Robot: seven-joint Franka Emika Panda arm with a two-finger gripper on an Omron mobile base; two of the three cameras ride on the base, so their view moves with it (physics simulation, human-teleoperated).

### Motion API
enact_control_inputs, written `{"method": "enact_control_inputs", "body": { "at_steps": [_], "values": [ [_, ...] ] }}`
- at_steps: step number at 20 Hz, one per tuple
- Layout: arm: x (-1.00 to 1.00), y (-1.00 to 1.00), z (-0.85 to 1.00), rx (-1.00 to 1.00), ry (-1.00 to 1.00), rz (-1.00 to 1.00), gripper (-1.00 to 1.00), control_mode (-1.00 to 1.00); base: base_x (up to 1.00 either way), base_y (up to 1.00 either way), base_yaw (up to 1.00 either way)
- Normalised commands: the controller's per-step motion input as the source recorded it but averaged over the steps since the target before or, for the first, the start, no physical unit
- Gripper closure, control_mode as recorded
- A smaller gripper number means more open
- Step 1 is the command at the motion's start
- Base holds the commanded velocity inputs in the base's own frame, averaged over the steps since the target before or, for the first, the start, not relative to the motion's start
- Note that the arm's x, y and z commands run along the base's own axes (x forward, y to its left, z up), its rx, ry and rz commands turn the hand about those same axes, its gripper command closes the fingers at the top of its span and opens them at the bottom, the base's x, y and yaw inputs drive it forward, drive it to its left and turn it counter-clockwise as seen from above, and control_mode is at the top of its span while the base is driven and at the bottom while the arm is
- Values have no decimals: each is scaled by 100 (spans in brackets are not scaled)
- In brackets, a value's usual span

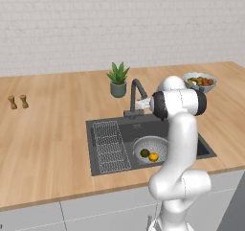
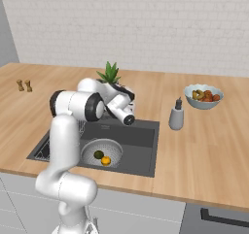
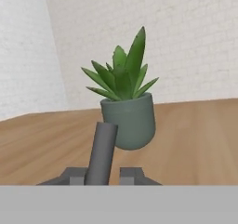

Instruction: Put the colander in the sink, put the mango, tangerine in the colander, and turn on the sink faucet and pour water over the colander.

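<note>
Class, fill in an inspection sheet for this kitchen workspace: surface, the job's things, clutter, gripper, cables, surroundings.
Surface: wooden counter with inset dark sink.
Job's things: colander in the sink, holding the mango and tangerine; no water seen running from the faucet.
Clutter: potted plant, fruit bowl, soap dispenser, two small shakers.
Gripper: gripper at the faucet's upright lever, fingertips either side of it.
Cables: nothing seen.
Surroundings: white brick wall.
</note>
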Motion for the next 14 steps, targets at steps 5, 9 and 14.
{"method": "enact_control_inputs", "body": {
  "at_steps": [5,9,14],
  "values": [
    [-12,-85,-24,6,0,0,100,-100,0,0,0],
    [-14,-78,-24,5,0,0,100,-100,0,0,0],
    [-9,-54,-10,1,0,0,100,-100,0,0,0]
  ]
}}
